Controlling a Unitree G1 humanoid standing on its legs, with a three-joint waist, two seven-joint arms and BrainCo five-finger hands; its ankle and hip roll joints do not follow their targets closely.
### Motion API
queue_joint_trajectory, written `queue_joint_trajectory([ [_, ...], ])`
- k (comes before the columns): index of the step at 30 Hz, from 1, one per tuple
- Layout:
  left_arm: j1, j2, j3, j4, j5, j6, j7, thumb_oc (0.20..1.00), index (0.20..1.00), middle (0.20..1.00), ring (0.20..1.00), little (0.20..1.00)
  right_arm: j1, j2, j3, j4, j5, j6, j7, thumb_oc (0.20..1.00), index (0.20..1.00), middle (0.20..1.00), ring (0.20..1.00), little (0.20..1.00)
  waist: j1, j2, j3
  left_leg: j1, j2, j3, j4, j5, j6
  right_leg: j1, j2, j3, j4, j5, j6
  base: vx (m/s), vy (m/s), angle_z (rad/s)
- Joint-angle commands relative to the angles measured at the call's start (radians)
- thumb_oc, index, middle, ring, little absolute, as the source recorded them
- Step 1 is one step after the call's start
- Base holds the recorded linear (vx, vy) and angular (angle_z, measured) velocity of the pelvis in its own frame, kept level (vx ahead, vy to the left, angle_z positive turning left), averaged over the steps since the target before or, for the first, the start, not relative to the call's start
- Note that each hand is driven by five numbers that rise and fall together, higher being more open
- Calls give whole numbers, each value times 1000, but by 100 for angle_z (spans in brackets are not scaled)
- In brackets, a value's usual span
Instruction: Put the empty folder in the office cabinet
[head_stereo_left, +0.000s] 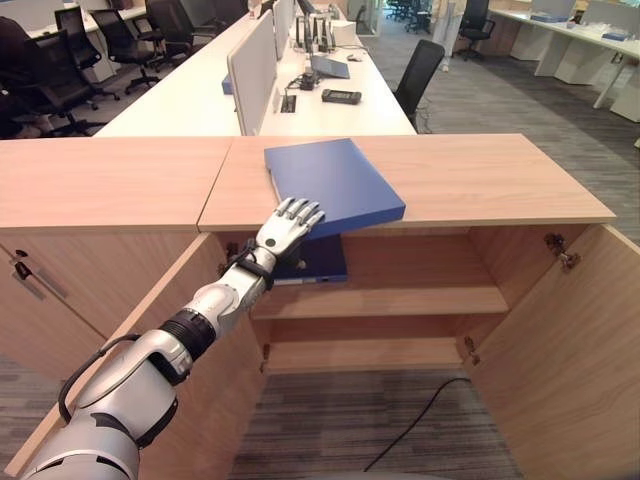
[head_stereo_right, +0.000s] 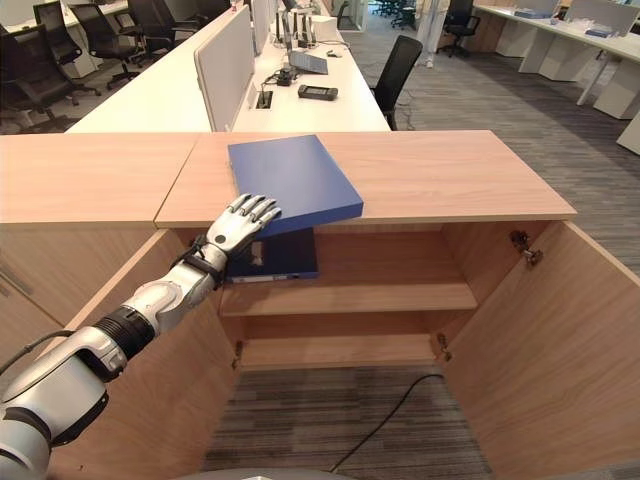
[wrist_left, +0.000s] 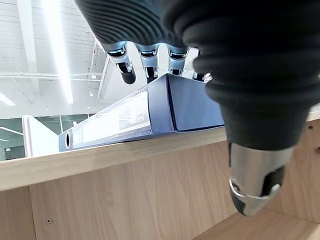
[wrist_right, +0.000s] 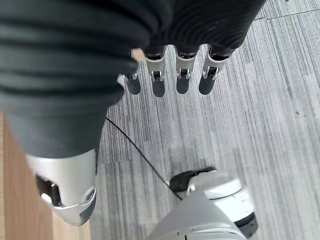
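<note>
Fingers of the left hand are lying nearly straight over the near corner of the blue folder, thumb hanging below the counter edge, nothing curled round it yet. Folder is sitting flat on the counter, near edge overhanging the open cabinet. Placement looks not yet done: grasp, lift and lowering onto a shelf are all left. Another blue binder is occupying the upper shelf. Right hand is hanging relaxed over the floor, holding nothing.

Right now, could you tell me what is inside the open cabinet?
On the upper shelf lies a second dark blue folder, partly hidden by the left hand and the overhanging blue folder. The lower shelf is empty.
</note>
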Motion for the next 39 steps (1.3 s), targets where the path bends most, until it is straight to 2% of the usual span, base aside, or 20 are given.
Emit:
queue_joint_trajectory([
  [1,-137,-5,26,127,35,24,1,1000,1000,1000,1000,1000,-26,-11,16,63,26,-20,-21,1000,1000,1000,1000,1000,6,-19,8,22,-39,-30,4,-107,-5,33,21,-29,1,9,79,0,0,0],
  [10,-132,-24,28,116,13,18,-5,1000,1000,1000,1000,1000,-24,-10,16,62,25,-21,-22,1000,1000,1000,1000,1000,1,-21,11,26,-37,-30,4,-109,-5,36,21,-27,1,8,78,0,0,0],
  [25,-114,-105,47,23,-52,-13,-15,1000,1000,1000,1000,1000,-32,-12,6,64,26,-17,-36,1000,1000,1000,1000,1000,-4,-18,12,33,-40,-34,4,-110,-4,41,20,-29,1,6,76,0,0,0],
  [39,-109,-122,52,-35,-92,-37,-36,1000,1000,1000,1000,1000,-35,-16,1,63,27,-15,-37,1000,1000,1000,1000,1000,-5,-20,13,36,-39,-37,4,-112,-3,45,17,-30,1,6,75,0,0,0],
])
